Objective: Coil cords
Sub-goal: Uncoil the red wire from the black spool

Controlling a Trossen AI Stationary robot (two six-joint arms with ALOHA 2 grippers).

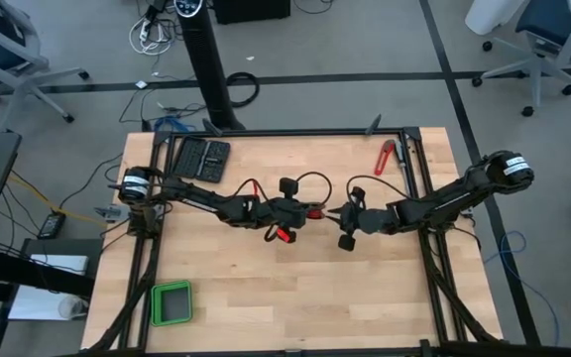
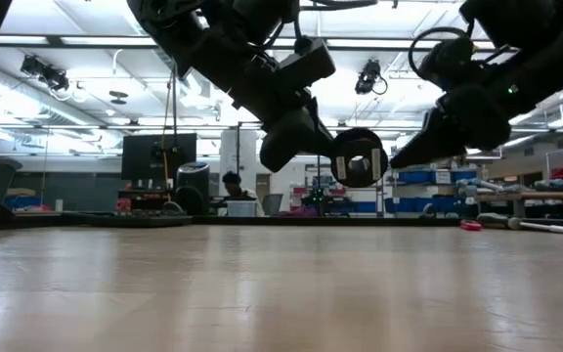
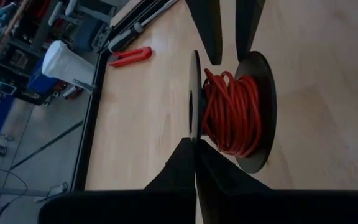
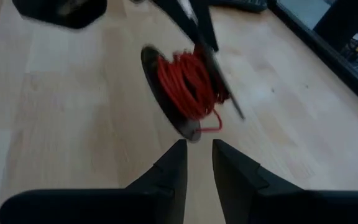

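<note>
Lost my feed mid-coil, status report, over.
Left gripper shut on spool flange, held above table. Red cord wound on spool. Right gripper open, facing it. Nothing between.

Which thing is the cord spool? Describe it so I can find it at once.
Look at the middle of the wooden table, where the two arms meet. The spool hangs between the left gripper and the right gripper, pinched by one flange in the shut left gripper. Its two dark discs with red cord wound between set it apart from the red-handled tool near the far edge.
</note>
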